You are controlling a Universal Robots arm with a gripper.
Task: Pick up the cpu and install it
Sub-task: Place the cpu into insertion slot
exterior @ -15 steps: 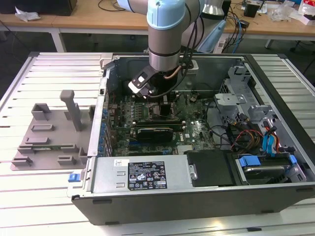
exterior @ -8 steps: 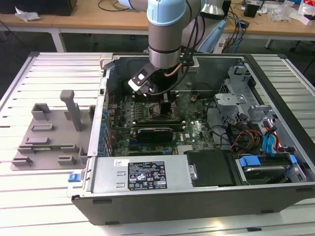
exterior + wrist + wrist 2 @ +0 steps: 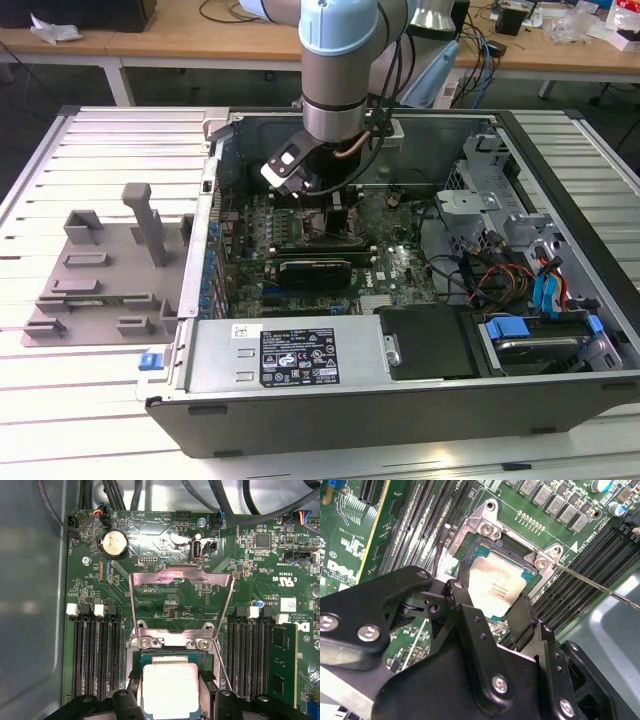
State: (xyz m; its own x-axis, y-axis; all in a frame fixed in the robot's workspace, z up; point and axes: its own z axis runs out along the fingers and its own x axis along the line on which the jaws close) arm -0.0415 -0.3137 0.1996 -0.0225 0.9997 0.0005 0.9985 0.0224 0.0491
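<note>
Installation nearly complete: cpu [image 3: 497, 582] sits in the motherboard socket [image 3: 487, 527], gripper [image 3: 489, 607] fingers clamped on its opposite edges. Load plate [image 3: 150, 577] stands open; release and latching judged outstanding.

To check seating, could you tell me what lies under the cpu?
The cpu lies within the socket frame, which shows around its edges; the socket surface directly beneath is covered.

I'm seeing the cpu [image 3: 496, 587] [image 3: 169, 690] lying flat, its silver-grey metal top facing up and green edge showing, sitting squarely between my jaws, which are pressing two opposite sides.
</note>
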